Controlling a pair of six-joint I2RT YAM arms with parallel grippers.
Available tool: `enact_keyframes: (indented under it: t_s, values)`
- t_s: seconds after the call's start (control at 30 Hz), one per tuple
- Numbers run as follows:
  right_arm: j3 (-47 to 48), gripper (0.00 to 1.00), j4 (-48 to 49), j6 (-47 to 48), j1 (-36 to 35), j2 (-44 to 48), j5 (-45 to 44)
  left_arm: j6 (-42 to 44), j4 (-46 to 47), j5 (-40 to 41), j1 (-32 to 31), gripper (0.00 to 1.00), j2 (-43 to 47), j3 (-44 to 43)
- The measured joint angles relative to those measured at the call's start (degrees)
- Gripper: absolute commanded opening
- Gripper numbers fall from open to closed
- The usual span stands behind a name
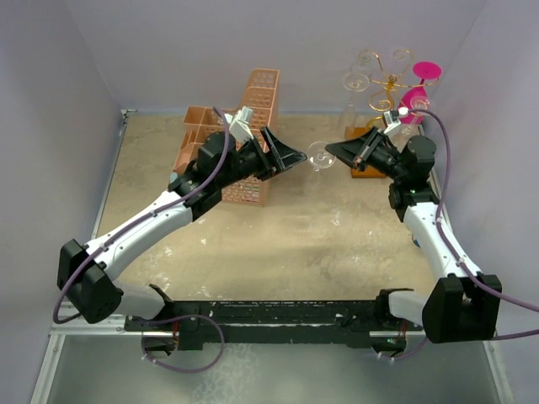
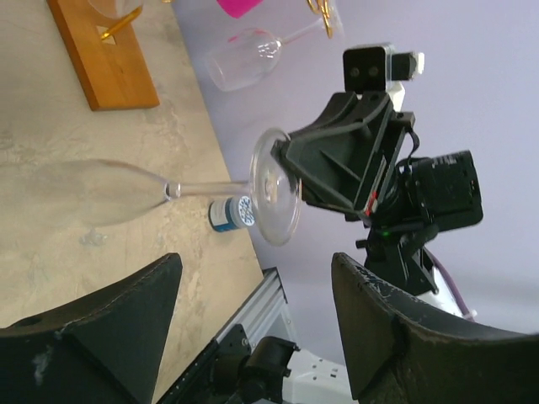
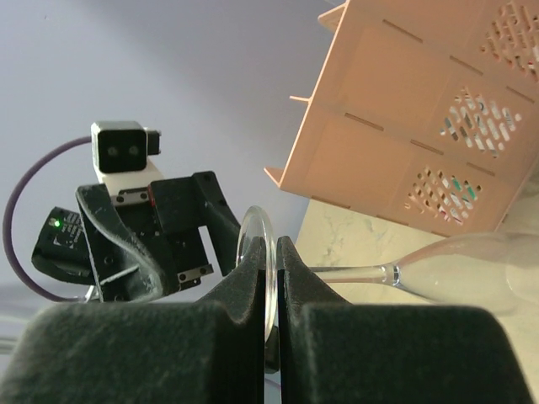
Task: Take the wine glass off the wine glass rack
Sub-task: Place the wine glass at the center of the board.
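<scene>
**Mia:** When you look down from above, how many arms do you see?

**Ben:** Two. There is a left arm (image 1: 143,223) and a right arm (image 1: 429,236), and each has one claw.

**Mia:** How many glasses?

**Ben:** One wine glass (image 1: 320,156) is off the wine glass rack (image 1: 390,82). It hangs in the air upside down, just left of the rack's orange base. One pink glass (image 1: 425,71) hangs upside down on the rack. There is a clear glass (image 1: 355,82) there too. There may be more, but see-through ones are hard to count.

**Mia:** Who has the loose one?

**Ben:** The right claw (image 3: 271,269) is pinched tight on its flat round foot. The left claw (image 1: 296,158) is open wide with nothing in it. The foot of the glass is just in front of it. I cannot tell if they touch.

**Mia:** Anything else?

**Ben:** One peach basket (image 1: 259,97) with holes stands well left of the rack. One tiny blue and white thing (image 2: 229,213) lies on the near side of the rack. I cannot tell what it is.

**Mia:** And the room?

**Ben:** The worktop (image 1: 253,244) is sandy and speckled. The walls (image 1: 168,50) are pale purple.

**Mia:** What is hidden?

**Ben:** The right arm covers part of the rack's base. The left arm covers the low part of the basket.
</scene>
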State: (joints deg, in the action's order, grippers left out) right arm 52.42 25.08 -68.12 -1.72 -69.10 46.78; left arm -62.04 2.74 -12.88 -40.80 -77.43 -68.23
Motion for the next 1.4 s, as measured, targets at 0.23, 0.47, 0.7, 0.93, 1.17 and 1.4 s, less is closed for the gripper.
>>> enact_keyframes:
  t_s: [0.23, 0.47, 0.7, 0.93, 1.17, 1.4]
  values:
    - [-2.1, 0.00, 2.7, -1.5, -2.8, 0.0, -2.2, 0.0, -3.8, 2.6, 0.0, 0.55, -3.5, -5.1]
    - [-2.2, 0.00, 3.2, -1.9, -4.2, 0.0, -3.7, -0.4, -4.2, 2.9, -0.5, 0.46, -5.3, -5.9]
    - [-2.2, 0.00, 3.6, -1.8, -5.3, 0.0, -4.0, -0.5, -4.1, 2.2, -2.0, 0.32, -6.9, -6.6]
    - [-2.2, 0.00, 3.6, -1.5, -5.8, 0.0, -4.0, -0.9, -4.1, 1.6, -2.4, 0.14, -7.0, -6.6]
    - [-2.2, 0.00, 3.7, 0.9, -5.8, 0.2, -4.0, -2.8, -4.1, 1.6, -2.2, 0.00, -7.0, -6.6]
    - [-1.5, 0.42, 3.1, 5.2, -5.8, 1.4, -3.5, -3.0, -2.8, 0.4, -2.1, 0.00, -7.0, -6.6]
